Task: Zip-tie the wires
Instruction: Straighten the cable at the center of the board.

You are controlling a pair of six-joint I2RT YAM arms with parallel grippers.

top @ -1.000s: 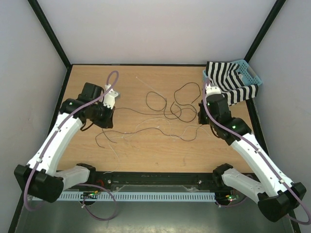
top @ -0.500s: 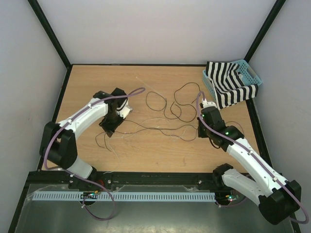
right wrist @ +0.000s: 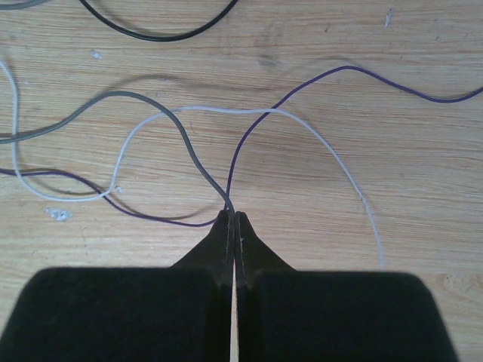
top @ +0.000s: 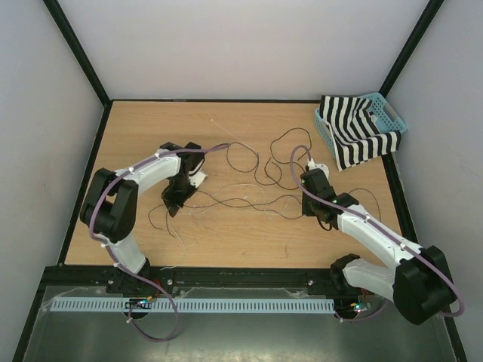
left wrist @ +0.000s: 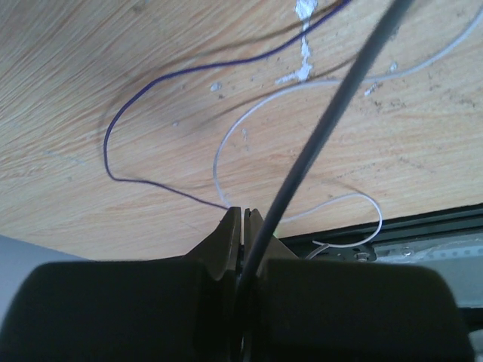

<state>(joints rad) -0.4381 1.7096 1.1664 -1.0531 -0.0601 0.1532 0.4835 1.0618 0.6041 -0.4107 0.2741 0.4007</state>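
Wires (top: 266, 182): thin, looping (mostly black)

Two arms (top: 139, 175) (top: 370, 230), one bunch of wires (top: 269, 181), one basket (top: 397, 121), one striped cloth (top: 355, 136).

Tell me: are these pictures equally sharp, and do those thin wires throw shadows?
Top view: even, soft light; the wires are crisp but hair-thin, with hardly any shadow. Left wrist view: one grey strand near the lens is a thick blur; the table behind is sharper. Right wrist view: wood grain and strands sharp, soft shadows alongside them; the right gripper is a dark, featureless mass.
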